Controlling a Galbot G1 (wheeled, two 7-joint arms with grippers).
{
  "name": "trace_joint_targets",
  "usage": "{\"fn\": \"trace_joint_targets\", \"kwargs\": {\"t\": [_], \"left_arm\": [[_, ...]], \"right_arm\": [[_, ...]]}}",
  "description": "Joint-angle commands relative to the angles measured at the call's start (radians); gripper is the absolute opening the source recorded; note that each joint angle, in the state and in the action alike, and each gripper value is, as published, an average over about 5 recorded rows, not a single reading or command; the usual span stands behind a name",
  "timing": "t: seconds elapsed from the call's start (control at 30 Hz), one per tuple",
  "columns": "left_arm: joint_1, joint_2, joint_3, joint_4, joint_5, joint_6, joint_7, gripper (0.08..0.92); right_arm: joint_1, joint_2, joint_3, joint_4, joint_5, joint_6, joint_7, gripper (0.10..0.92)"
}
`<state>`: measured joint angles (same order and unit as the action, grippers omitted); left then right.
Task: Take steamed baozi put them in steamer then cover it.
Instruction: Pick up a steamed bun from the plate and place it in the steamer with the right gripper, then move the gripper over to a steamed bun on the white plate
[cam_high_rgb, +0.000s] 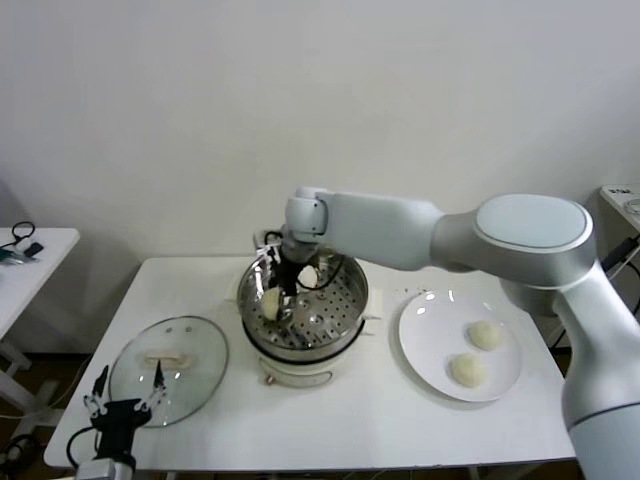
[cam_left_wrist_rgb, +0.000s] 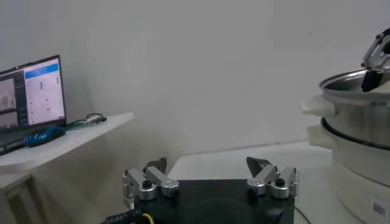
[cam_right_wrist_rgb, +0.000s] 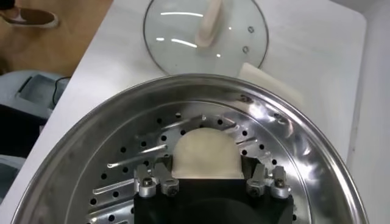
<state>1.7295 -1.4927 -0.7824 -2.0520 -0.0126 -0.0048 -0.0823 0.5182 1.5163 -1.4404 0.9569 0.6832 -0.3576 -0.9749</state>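
The right gripper (cam_high_rgb: 278, 300) stood down inside the round shiny stainless-steel steamer basket (cam_high_rgb: 345, 300), which sat on a white electric pot base (cam_high_rgb: 300, 368) on the white table (cam_high_rgb: 350, 425); its arm reached in from the robot's right. In the right wrist view its two fingers (cam_right_wrist_rgb: 263, 180) flanked a smooth, dome-shaped, cream-white steamed bun (cam_right_wrist_rgb: 205, 153) resting on the perforated floor (cam_right_wrist_rgb: 128, 176); the jaws stood partly open on either side of the bun, and whether the pads pressed it could not be told. In the head view this bun (cam_high_rgb: 271, 300) lay at the gripper's tip, toward the steamer's left wall; a second pale bun (cam_high_rgb: 308, 275) showed just beyond the gripper, partly hidden by it.

To the right of the gripper, well apart from the steamer, a flat round white plate (cam_high_rgb: 425, 340) carried two further cream-white buns, one (cam_high_rgb: 485, 335) farther from the robot and one (cam_high_rgb: 467, 369) nearer; the two were apart from each other.

To the left of the steamer, the round clear glass lid (cam_high_rgb: 195, 350) with metal rim lay flat on the table, its cream-white bar handle (cam_high_rgb: 165, 357) upward; in the right wrist view this lid (cam_right_wrist_rgb: 183, 42) lay beyond the steamer's rim.

The left gripper (cam_high_rgb: 125, 395) was parked well above the near left table edge, just beside the lid's near rim; its fingers (cam_left_wrist_rgb: 149, 182) were spread wide and held nothing; the steamer's wall (cam_left_wrist_rgb: 359, 115) rose off to its side.
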Motion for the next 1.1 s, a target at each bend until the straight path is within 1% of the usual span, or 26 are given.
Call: {"fn": "trace_joint_targets", "kwargs": {"t": [0.03, 0.1, 0.17, 0.3, 0.43, 0.6, 0.87, 1.0, 1.1], "left_arm": [[-0.001, 0.003, -0.004, -0.001, 0.001, -0.001, -0.003, 0.823], [0.0, 0.004, -0.007, -0.003, 0.0, -0.001, -0.003, 0.823], [0.002, 0.004, -0.008, -0.004, -0.001, -0.002, -0.004, 0.823], [0.007, 0.004, -0.009, -0.004, -0.001, -0.004, -0.004, 0.823], [0.01, 0.003, -0.009, -0.005, -0.002, -0.006, -0.005, 0.823], [0.011, 0.004, -0.008, -0.008, -0.004, -0.006, -0.004, 0.823], [0.006, 0.006, -0.004, -0.014, 0.001, 0.003, 0.007, 0.823], [0.0, 0.004, -0.006, -0.019, 0.003, 0.011, 0.011, 0.823], [-0.001, 0.003, -0.008, -0.018, 0.005, 0.015, 0.014, 0.823]], "right_arm": [[-0.023, 0.018, 0.01, -0.017, -0.053, 0.003, -0.021, 0.76], [-0.021, 0.013, 0.017, -0.017, -0.059, 0.003, -0.02, 0.797], [-0.015, 0.002, 0.023, -0.01, -0.06, 0.002, -0.021, 0.816], [0.026, -0.045, 0.024, 0.03, -0.056, 0.002, -0.023, 0.822], [0.098, -0.129, 0.02, 0.097, -0.036, 0.009, -0.032, 0.823], [0.185, -0.289, 0.024, 0.209, -0.023, 0.024, -0.044, 0.823], [0.228, -0.584, 0.044, 0.383, -0.07, 0.031, -0.057, 0.823], [0.199, -0.702, 0.044, 0.435, -0.141, 0.039, -0.071, 0.823], [0.129, -0.788, 0.062, 0.46, -0.231, 0.049, -0.08, 0.823]]}}
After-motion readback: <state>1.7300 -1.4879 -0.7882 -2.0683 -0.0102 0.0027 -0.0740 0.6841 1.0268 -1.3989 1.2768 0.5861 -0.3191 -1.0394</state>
